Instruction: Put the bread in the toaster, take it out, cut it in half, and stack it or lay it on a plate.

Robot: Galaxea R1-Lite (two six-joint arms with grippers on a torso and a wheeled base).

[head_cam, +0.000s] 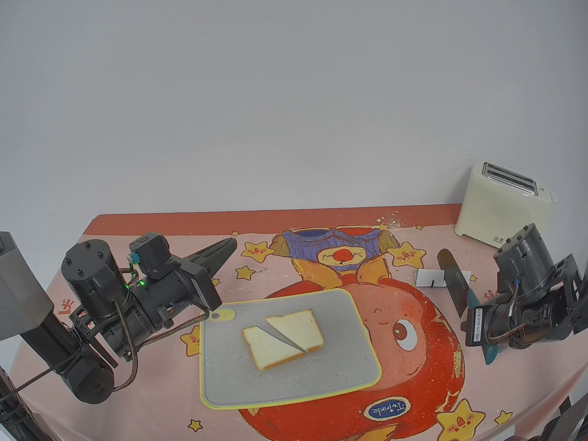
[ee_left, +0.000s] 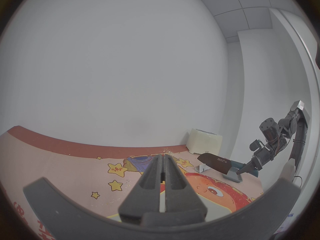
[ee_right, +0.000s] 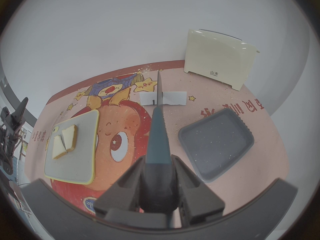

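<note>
— What's on the table point(head_cam: 156, 414)?
— A pink cloth point(head_cam: 110, 240) with a dark red band along its far edge, printed with a big red cartoon face point(head_cam: 392, 338) and yellow stars point(head_cam: 257, 251).
— Anything else?
— A small white stand point(head_cam: 429, 278) at far right, with crumbs point(head_cam: 388, 219) scattered near it. A plain grey wall point(head_cam: 294, 93) stands behind.

The cut white bread slice point(head_cam: 283, 338) has a golden-brown crust, and the grey plastic cutting board point(head_cam: 349, 362) has a yellow rim. The pink counter cloth point(head_cam: 165, 399) carries a red border, yellow stars and a big red cartoon apple. The boxy cream toaster point(head_cam: 499, 206) is plain, the rectangular tray point(ee_right: 216, 144) is dark grey, and the dark-bladed kitchen knife point(head_cam: 453, 280) has a teal handle.
</note>
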